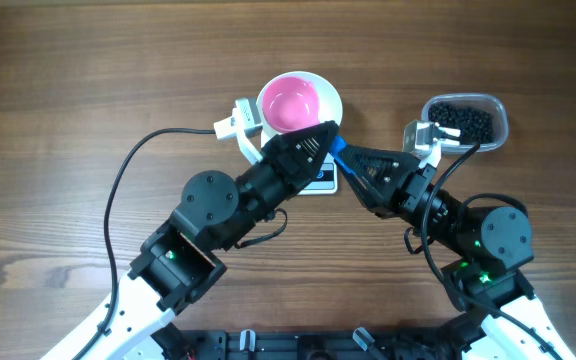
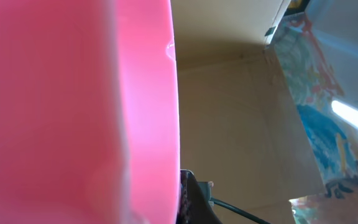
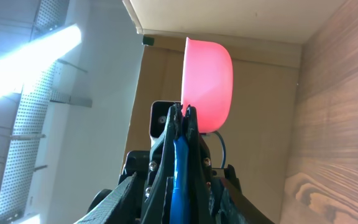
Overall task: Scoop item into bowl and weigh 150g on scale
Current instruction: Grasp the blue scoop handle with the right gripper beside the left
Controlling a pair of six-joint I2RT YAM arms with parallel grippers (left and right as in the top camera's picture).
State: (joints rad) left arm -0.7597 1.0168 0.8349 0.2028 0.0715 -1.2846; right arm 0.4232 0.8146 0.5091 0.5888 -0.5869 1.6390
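Scoop (image 1: pixel 292 103), a pink cup w/ blue handle (image 1: pixel 337 150), hangs directly over the bowl (image 1: pixel 334 98), cup upright, mouth up. Overhead shows its inside bare, no beads in it.

R gripper (image 1: pixel 348 156) comes at the handle from the bowl's lower right. In its wrist cam the fingers (image 3: pixel 168 143) are still closing around the blue strip, so it isn't clamped on the scoop yet.

L gripper (image 1: pixel 322 136) meets the same spot from the bowl's lower left, jaws closed tight. Can't tell if it pinches the handle, as its cam is filled w/ pink.

Bowl seems to sit on the scale (image 1: pixel 326 182). Only a corner of the scale pokes out just below the bowl, and the display isn't readable.

Beads (image 1: pixel 465 120) lie heaped in the clear tub (image 1: pixel 504 112), well to the right of the bowl and apart from both grippers.

Progress, as judged: early. Bowl's inside is hidden by the cup, so fill is unknown. Left to do: dip in tub, tip into bowl, repeat, check wt vs target.
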